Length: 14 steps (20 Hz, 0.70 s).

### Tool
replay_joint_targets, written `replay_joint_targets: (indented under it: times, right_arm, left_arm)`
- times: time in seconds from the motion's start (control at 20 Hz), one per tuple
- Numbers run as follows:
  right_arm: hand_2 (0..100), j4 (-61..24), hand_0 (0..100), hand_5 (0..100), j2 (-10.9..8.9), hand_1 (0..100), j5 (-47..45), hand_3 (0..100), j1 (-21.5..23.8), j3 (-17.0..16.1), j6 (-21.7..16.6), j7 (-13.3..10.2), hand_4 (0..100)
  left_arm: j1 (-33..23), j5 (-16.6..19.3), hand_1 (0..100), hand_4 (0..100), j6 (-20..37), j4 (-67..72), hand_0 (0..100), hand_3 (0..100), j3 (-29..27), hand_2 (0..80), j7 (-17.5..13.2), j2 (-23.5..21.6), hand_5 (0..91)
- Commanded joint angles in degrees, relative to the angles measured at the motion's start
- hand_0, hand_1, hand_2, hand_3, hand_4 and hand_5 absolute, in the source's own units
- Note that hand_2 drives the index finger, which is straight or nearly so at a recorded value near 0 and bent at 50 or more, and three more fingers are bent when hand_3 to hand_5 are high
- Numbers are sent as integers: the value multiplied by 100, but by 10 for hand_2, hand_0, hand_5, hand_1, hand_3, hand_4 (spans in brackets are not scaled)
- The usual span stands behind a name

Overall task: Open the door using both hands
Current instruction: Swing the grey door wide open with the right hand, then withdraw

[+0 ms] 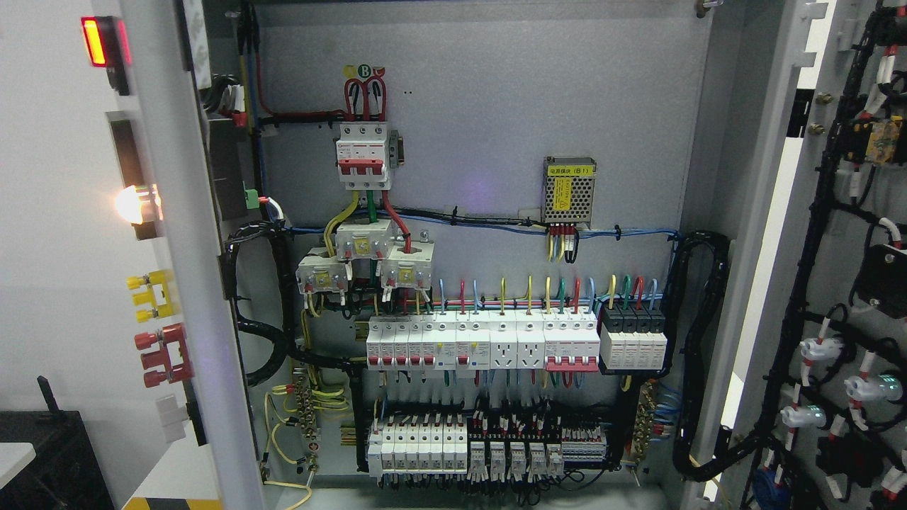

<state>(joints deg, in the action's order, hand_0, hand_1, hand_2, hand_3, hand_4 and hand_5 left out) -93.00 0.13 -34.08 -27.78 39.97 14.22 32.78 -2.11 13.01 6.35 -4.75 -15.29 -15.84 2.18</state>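
Note:
An electrical cabinet stands wide open in the head view. Its left door is swung out edge-on, carrying a red lamp, a lit white lamp and yellow and red handles on its outer face. The right door is swung out too, its inner face covered with black wiring looms and component backs. Between them the grey back panel shows a red-and-white main breaker, rows of white breakers and a small mesh power supply. Neither of my hands nor any arm appears anywhere.
Thick black cable bundles run down both inner sides of the cabinet. A dark box sits at the lower left, beside a white surface with a yellow-black striped edge.

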Motion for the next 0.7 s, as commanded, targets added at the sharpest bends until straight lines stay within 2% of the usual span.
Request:
replay_joint_targets:
  times: [0.0, 0.45, 0.65]
  right_arm:
    - [0, -96, 106, 0, 268, 0, 51, 0, 18, 345, -16, 0, 0]
    - [0, -131, 106, 0, 373, 0, 77, 0, 18, 644, -7, -9, 0]
    - [0, -122, 106, 0, 487, 0, 243, 0, 18, 697, 28, -18, 0]
  left_arm:
    - [0, 0, 0, 30, -2, 0, 0, 0, 0, 0, 2, 2, 0]
    - [0, 0, 0, 30, -2, 0, 0, 0, 0, 0, 2, 2, 0]
    - [0, 0, 0, 30, -2, 0, 0, 0, 0, 0, 2, 1, 0]
